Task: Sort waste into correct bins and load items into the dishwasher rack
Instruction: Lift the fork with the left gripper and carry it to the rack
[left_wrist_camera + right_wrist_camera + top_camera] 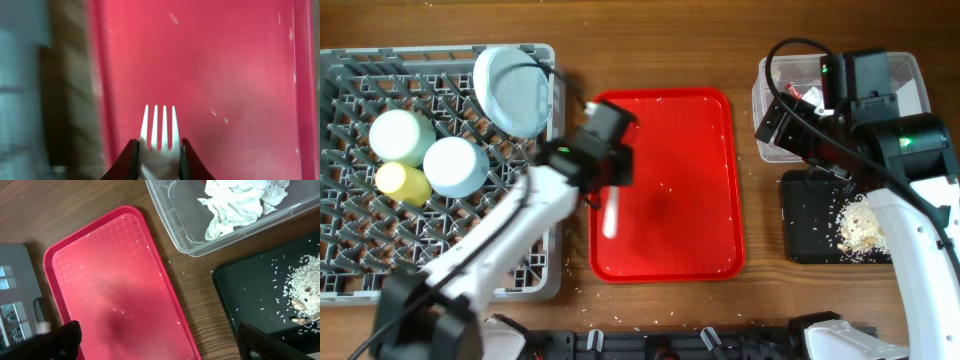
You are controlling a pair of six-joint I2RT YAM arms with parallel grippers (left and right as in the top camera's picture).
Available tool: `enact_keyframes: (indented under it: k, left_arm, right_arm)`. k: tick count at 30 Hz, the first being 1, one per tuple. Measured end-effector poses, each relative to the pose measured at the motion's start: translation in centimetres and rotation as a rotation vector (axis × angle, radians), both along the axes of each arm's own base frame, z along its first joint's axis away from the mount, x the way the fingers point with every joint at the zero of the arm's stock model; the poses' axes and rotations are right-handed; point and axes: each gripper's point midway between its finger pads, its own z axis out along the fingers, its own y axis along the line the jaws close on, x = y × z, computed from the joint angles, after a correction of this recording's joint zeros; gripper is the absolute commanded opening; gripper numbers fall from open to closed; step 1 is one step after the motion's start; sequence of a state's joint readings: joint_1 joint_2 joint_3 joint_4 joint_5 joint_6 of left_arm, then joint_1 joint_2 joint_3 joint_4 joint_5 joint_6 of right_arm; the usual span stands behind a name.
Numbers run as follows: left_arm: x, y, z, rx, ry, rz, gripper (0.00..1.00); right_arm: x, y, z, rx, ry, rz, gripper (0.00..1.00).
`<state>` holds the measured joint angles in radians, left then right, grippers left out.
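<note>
My left hand (159, 147) is nearly closed, its 2 fingers pinching the white fork (159, 131) just below its 4 tines, which point out over the red tray (705, 150) near its left edge. My right hand (160, 345) is spread wide with nothing in it, above the desk (192, 290) by the bins. The napkin (235, 202) lies in the clear tub (175, 230), and rice (307, 275) sits on the black tray (250, 300). The plate (515, 90), bowl (455, 167), saucer (402, 137) and cup (405, 182) are in the rack (350, 270).
</note>
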<state>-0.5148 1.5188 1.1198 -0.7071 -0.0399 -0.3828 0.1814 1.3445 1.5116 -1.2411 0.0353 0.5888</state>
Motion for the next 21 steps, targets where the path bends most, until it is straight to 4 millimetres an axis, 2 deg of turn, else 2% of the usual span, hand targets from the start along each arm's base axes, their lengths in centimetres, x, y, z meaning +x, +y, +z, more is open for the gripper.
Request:
enact_keyframes:
  k: [4,6,10,14,18,19,20,21]
  left_arm:
    - [2.2,6.3,4.4,0.004,-0.134,0.109,0.17]
    - [2.6,9.3,6.0,0.030,-0.184,0.140,0.18]
    - [2.6,13.1,5.9,0.102,-0.177,0.150,0.20]
    - [2.9,14.2,5.3,0.129,-0.163,0.143,0.22]
    - [3.3,14.1,2.8,0.155,-0.095,0.114,0.22]
    - [3.4,14.1,2.3,0.159,-0.079,0.110,0.26]
    - [3.4,14.1,1.5,0.164,-0.056,0.106,0.41]
    - [3.3,14.1,0.9,0.169,-0.037,0.102,0.46]
  right_arm:
    - [0.0,0.0,0.0,0.000,0.000,0.000,1.00]
    - [0.0,0.0,0.0,0.000,0.000,0.000,1.00]
    - [0.0,0.0,0.0,0.000,0.000,0.000,1.00]
    - [0.0,0.0,0.0,0.000,0.000,0.000,1.00]
    - [0.0,0.0,0.0,0.000,0.000,0.000,1.00]
    - [0.0,0.0,0.0,0.000,0.000,0.000,1.00]
    - [0.0,0.0,0.0,0.000,0.000,0.000,1.00]
    - [0.0,0.0,0.0,0.000,0.000,0.000,1.00]
